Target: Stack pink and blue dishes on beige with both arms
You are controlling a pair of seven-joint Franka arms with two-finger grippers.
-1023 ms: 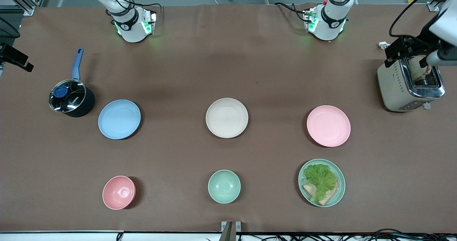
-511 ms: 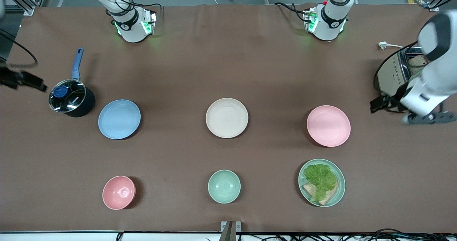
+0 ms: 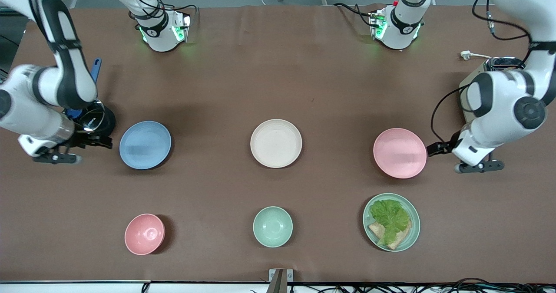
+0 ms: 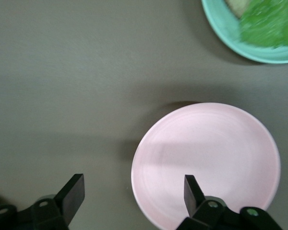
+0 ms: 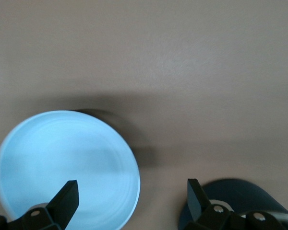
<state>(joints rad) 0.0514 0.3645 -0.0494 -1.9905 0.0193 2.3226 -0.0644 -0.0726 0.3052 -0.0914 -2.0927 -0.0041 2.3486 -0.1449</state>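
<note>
Three plates lie in a row across the table: the pale blue plate [image 3: 145, 144] toward the right arm's end, the beige plate [image 3: 276, 143] in the middle, and the pale pink plate [image 3: 399, 153] toward the left arm's end. My left gripper [image 3: 435, 149] is open at the pink plate's outer rim. In the left wrist view, that gripper [image 4: 133, 182] has one finger over the pink plate [image 4: 206, 158] and one over bare table. My right gripper [image 3: 99, 142] is open at the blue plate's outer rim. In the right wrist view, this gripper [image 5: 130, 184] straddles the edge of the blue plate [image 5: 67, 163].
A dark pot with a glass lid [image 3: 96, 118] stands beside the blue plate, close to the right gripper. A toaster [image 3: 499, 62] is partly hidden by the left arm. Nearer the camera sit a pink bowl [image 3: 144, 234], a green bowl [image 3: 273, 226] and a green plate of lettuce and toast [image 3: 391, 222].
Both arms have swung in from the table's ends. The left gripper went from the toaster to the pink plate's rim, the right gripper from off the table's edge to the blue plate's rim.
</note>
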